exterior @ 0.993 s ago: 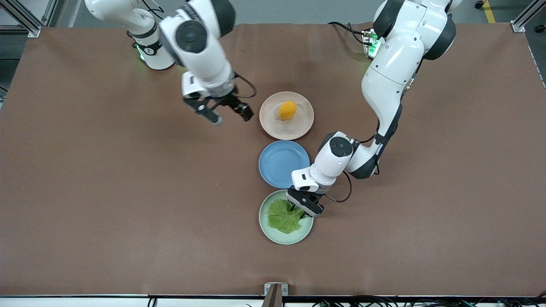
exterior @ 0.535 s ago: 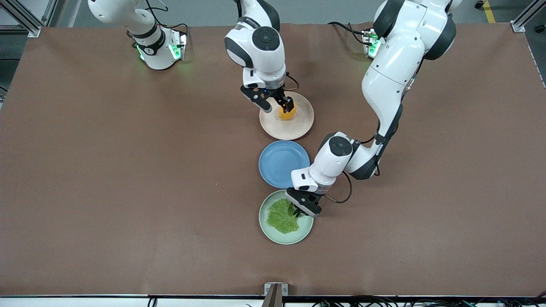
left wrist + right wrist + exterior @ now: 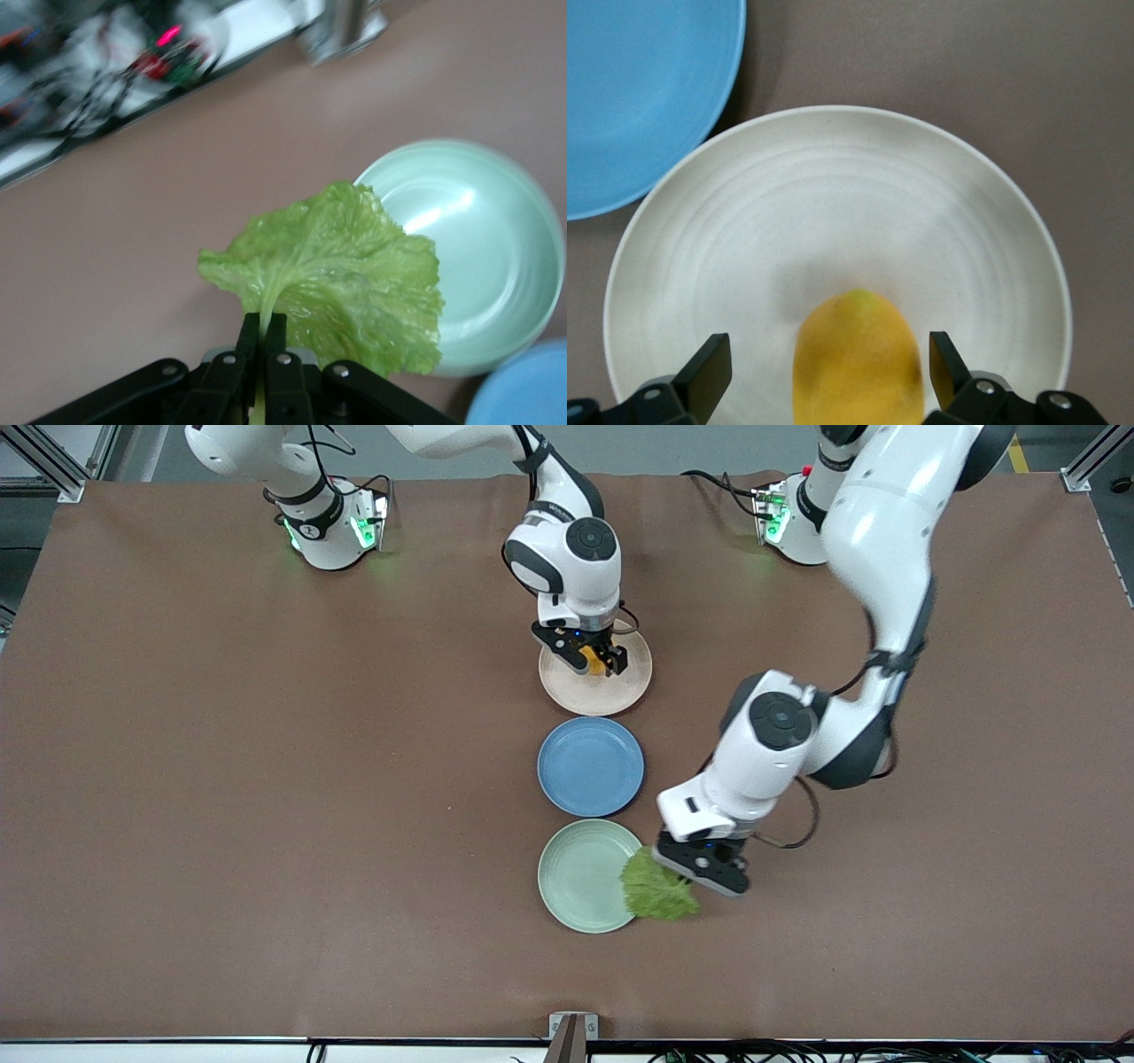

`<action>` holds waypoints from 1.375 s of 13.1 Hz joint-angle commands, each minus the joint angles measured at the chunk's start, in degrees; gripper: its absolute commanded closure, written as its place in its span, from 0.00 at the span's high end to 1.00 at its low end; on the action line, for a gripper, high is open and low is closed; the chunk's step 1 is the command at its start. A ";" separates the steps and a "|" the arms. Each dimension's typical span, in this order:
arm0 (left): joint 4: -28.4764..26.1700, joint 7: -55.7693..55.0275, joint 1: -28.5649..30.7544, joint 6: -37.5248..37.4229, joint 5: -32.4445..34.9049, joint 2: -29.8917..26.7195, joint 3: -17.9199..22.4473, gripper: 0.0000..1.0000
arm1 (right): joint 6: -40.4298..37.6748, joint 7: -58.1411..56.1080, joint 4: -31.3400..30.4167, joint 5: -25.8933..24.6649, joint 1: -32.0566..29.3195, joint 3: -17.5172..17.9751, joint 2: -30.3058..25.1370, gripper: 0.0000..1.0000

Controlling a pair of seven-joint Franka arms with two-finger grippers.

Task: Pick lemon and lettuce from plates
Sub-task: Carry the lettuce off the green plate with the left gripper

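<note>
Pinching the floppy lettuce point(image 3: 341, 266) by its stem, the left gripper point(image 3: 260, 341) lifts it off the green plate point(image 3: 496, 266); the right gripper point(image 3: 819, 372) sits open around the hard, round, maybe slippery lemon point(image 3: 858, 359).

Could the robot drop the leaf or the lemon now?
Maybe. The left hand pinches only the lettuce's thin stem, so the leaf, hanging over the green plate's rim, could tear or slip. The right hand is open around the round lemon, which might roll on the beige plate.
</note>
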 commanded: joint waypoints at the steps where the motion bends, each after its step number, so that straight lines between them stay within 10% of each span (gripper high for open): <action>1: -8.73 -2.70 3.68 -7.49 1.25 -8.05 0.07 0.01 | -0.22 1.71 2.22 -1.25 1.25 -0.64 1.77 0.92; 4: -17.95 -2.09 9.31 -7.42 1.42 -12.54 -0.11 0.00 | -0.75 1.62 2.05 -1.34 2.31 -0.73 1.68 0.65; 8: -28.67 -2.17 13.89 -1.65 1.77 -14.65 -0.02 0.01 | -1.97 -0.04 2.05 -1.61 1.44 -0.73 0.98 0.03; 13: -41.00 -2.35 19.07 14.72 4.32 -14.49 -0.02 0.06 | -11.98 -17.31 1.44 -1.34 -9.61 -0.91 -8.23 0.01; 14: -40.83 -2.44 19.34 14.99 4.85 -14.14 -0.02 0.27 | -13.39 -22.06 1.35 -1.34 -12.60 -0.91 -9.29 0.01; 15: -40.57 -2.61 19.43 15.34 4.94 -14.05 -0.11 0.76 | -13.84 -27.50 0.56 -1.34 -15.93 -0.91 -10.17 0.01; 16: -40.39 -2.79 19.61 15.35 4.94 -14.65 -0.11 1.00 | -13.50 -33.56 -1.10 -1.34 -19.27 -0.91 -11.31 0.01; 18: -39.52 -2.88 19.78 15.26 4.94 -17.37 -0.28 1.00 | -13.49 -45.34 -3.56 -1.34 -26.13 -0.91 -12.99 0.01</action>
